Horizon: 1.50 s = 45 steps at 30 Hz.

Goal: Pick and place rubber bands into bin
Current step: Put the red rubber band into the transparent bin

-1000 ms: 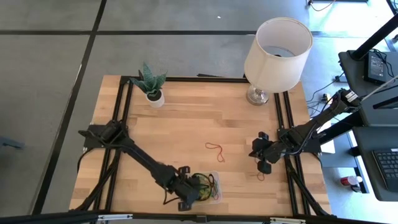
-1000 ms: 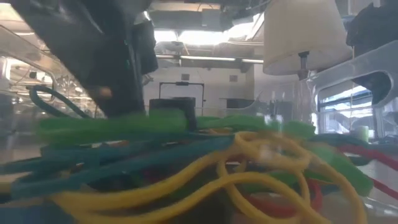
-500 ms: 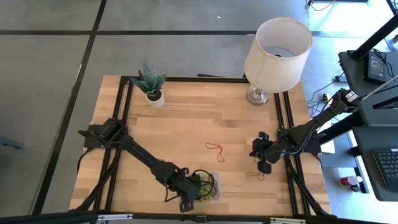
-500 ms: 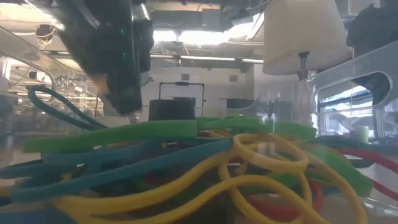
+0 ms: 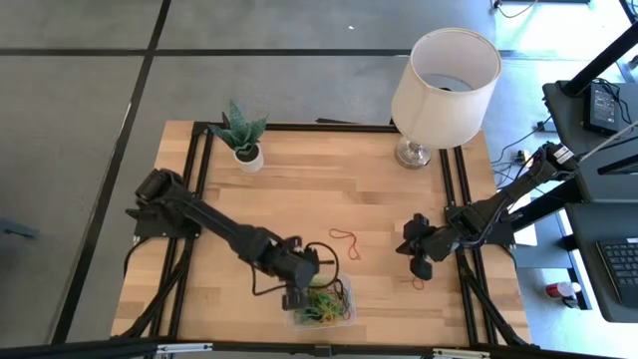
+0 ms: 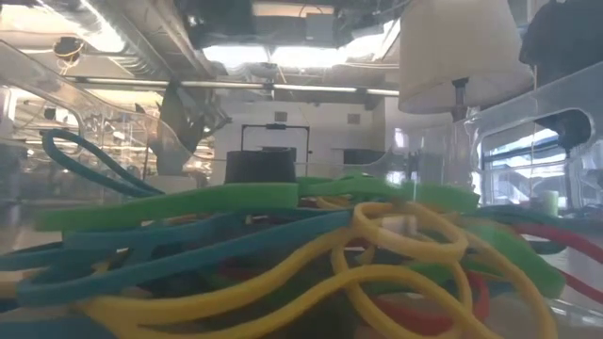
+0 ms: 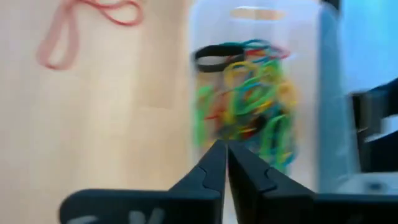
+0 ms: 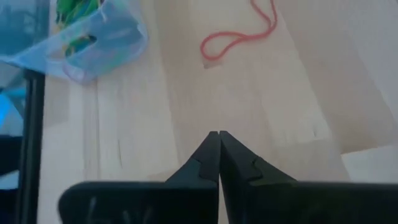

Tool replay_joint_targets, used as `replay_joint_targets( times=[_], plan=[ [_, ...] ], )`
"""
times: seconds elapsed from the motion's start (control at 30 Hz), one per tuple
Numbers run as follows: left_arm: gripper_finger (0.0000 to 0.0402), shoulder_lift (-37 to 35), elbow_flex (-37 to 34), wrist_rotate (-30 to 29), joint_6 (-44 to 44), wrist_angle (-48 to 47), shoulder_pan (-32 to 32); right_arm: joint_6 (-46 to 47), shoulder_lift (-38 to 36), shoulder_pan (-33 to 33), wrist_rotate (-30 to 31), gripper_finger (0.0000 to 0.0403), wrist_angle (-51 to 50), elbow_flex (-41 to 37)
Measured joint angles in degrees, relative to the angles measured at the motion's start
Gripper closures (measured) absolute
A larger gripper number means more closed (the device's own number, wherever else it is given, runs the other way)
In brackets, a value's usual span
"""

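Sitting just beside left claw [image 5: 297,289], bin [image 5: 339,317], rubber bands [image 5: 322,303] inside

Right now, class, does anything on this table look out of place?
Yes: two red rubber bands lie loose on the wood, one mid-table and one near the right claw, while the others sit piled in the clear bin.

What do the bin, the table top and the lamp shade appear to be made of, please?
The bin looks like clear, glossy plastic: the coloured rubber bands show through its wall. The table top appears to be pale wood, matt, with visible grain and plank seams. The lamp shade seems to be off-white fabric or paper; its soft, even surface leaves that open.
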Motion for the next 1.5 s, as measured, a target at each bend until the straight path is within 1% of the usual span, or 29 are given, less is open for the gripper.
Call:
replay_joint_targets(
  times=[0.1, 0.2, 0.33, 0.43, 0.5, 0.57, 0.63, 0.73, 0.87, 1.03, 1.17, 1.27, 1.4, 1.5],
  plan=[
    [0.0398, -1.7, -0.4, -1.8, 7.5, -2.7, 1.1, 3.4, 0.0, 0.0, 0.0, 0.0400, -0.3, 0.0],
    [0.0400, -4.5, -4.5, -2.7, 12.6, -1.5, 1.9, 8.8, 0.1, 0.0, 0.0, 0.0401, -2.3, 0.6],
    [0.0400, -11.3, -14.5, -2.8, 14.2, 4.8, 3.1, 15.7, 2.3, 0.3, 0.1, 0.0401, -8.0, 4.0],
    [0.0400, -18.1, -24.0, -2.8, 12.7, 10.2, 3.7, 20.9, 6.4, 0.4, -0.1, 0.0401, -13.8, 7.4],
    [0.0400, -23.1, -29.8, -2.9, 11.0, 13.4, 3.9, 24.7, 9.5, 0.4, -1.8, 0.0402, -18.1, 9.4],
    [0.0400, -28.0, -34.8, -3.0, 9.6, 15.6, 3.9, 28.3, 13.0, 0.4, -4.9, 0.0402, -22.1, 10.5],
    [0.0400, -32.7, -38.9, -3.5, 9.0, 16.4, 3.8, 31.4, 16.0, 0.4, -8.7, 0.0400, -24.0, 10.5],
    [0.0400, -39.4, -43.5, -3.9, 8.3, 16.6, 3.8, 34.5, 20.3, 0.4, -13.7, 0.0387, -24.9, 10.4],
    [0.0400, -46.7, -47.4, -5.2, 8.8, 16.3, 3.8, 34.4, 24.6, 0.4, -15.9, 0.0356, -24.0, 10.4],
    [0.0400, -54.5, -50.4, -8.1, 11.5, 16.3, 3.8, 34.2, 28.6, 0.4, -15.9, 0.0314, -24.2, 10.4],
    [0.0400, -59.4, -50.8, -11.2, 11.7, 12.3, 3.8, 33.6, 31.3, 0.4, -15.9, 0.0302, -23.5, 10.6],
    [0.0400, -62.3, -50.9, -12.7, 11.8, 8.9, 3.8, 32.4, 32.7, 0.4, -16.0, 0.0320, -22.5, 10.7],
    [0.0400, -65.4, -50.9, -14.5, 11.8, 5.2, 3.8, 34.2, 32.9, 0.4, -16.0, 0.0386, -21.7, 10.7],
    [0.0400, -67.6, -50.9, -15.7, 11.7, 4.0, 3.8, 34.5, 31.7, 0.4, -16.0, 0.0393, -22.0, 11.5]
  ],
)
